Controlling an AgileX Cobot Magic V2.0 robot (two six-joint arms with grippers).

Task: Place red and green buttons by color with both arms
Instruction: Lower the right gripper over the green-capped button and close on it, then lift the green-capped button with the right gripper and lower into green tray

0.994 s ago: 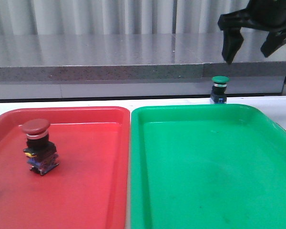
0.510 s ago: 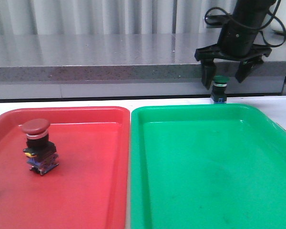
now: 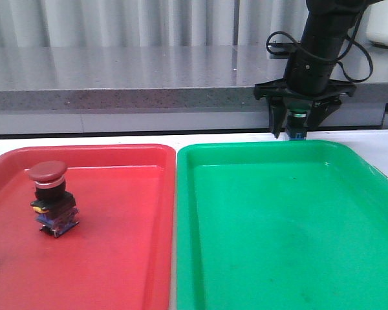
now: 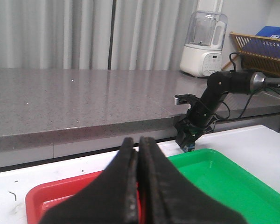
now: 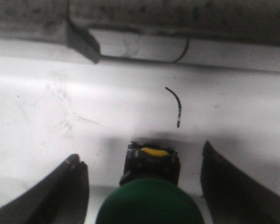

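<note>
The red button (image 3: 52, 197), with its dark-red cap, stands in the red tray (image 3: 116, 258) at its left side. The green button (image 3: 298, 126) stands on the white table just behind the green tray (image 3: 278, 226); it shows between my right gripper's fingers in the front view. My right gripper (image 3: 296, 131) is lowered around it, open, one finger on each side. In the right wrist view the green cap (image 5: 149, 203) sits between the spread fingers (image 5: 74, 186) without touching them. My left gripper (image 4: 139, 144) is shut and empty, held above the red tray (image 4: 51, 200).
A grey counter ledge (image 3: 129, 77) runs behind the table, close behind the right arm. The left wrist view shows a blender (image 4: 203, 44) and a wire basket (image 4: 261, 46) on it. The two trays lie side by side, touching.
My right gripper has come down and to the left from above the counter edge and now straddles the green button. The red button has not moved.
</note>
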